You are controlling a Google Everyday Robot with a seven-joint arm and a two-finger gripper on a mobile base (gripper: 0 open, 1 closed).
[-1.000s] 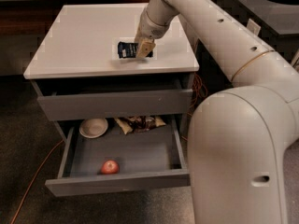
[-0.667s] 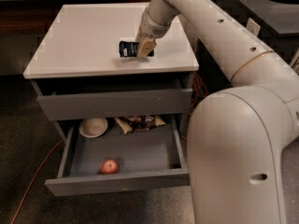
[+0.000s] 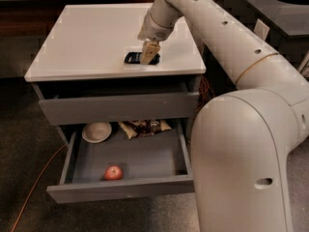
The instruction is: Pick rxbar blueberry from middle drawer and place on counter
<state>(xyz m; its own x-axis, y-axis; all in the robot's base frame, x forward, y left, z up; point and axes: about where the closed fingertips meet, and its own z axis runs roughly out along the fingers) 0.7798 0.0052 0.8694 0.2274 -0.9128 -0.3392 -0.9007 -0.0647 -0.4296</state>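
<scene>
The rxbar blueberry (image 3: pixel 132 58), a dark flat bar, rests on the white counter (image 3: pixel 82 42) near its front edge, right of centre. My gripper (image 3: pixel 148 53) reaches down from the upper right and is open just above the bar's middle, with the bar's ends showing on either side. The middle drawer (image 3: pixel 120 190) is pulled open below, grey with a plain front.
In the open drawer lie a white bowl (image 3: pixel 96 131), crinkly brown snack bags (image 3: pixel 144 127) and a red apple (image 3: pixel 113 172). The taller-fronted top drawer (image 3: pixel 118 108) is slightly ajar. My large white arm (image 3: pixel 241 144) fills the right side. A black bin top with a round hole (image 3: pixel 285 4) stands at the back right.
My gripper has opened and let go of the bar, so it now sits on the counter surface.
</scene>
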